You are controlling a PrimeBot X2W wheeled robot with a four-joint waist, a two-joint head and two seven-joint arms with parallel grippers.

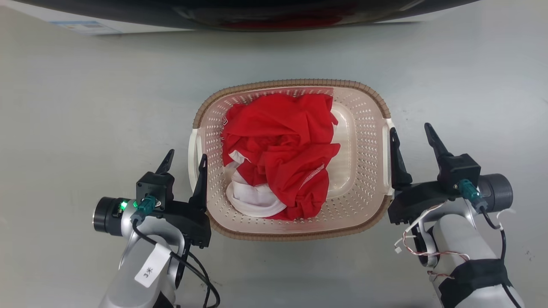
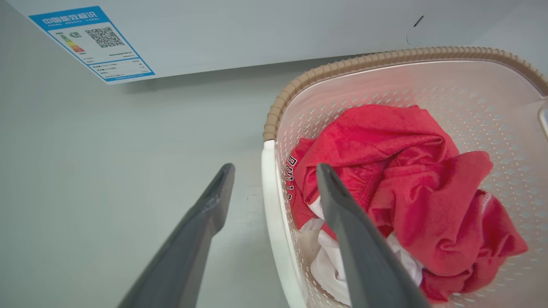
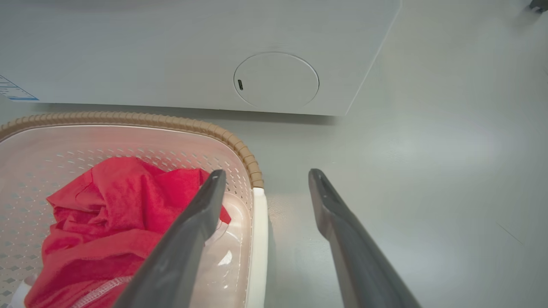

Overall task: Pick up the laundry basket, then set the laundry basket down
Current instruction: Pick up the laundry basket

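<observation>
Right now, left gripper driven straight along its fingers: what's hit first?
Likely the laundry basket: the left gripper straddles its white handle, jaws open, with the brown rim just ahead. Height is unclear; the inner finger may brush the red garment first.

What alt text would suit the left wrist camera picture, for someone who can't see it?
Two dark open jaws frame the white handle of the laundry basket, one over grey floor, one over crumpled red and white clothes inside. A white appliance stands behind.
</observation>
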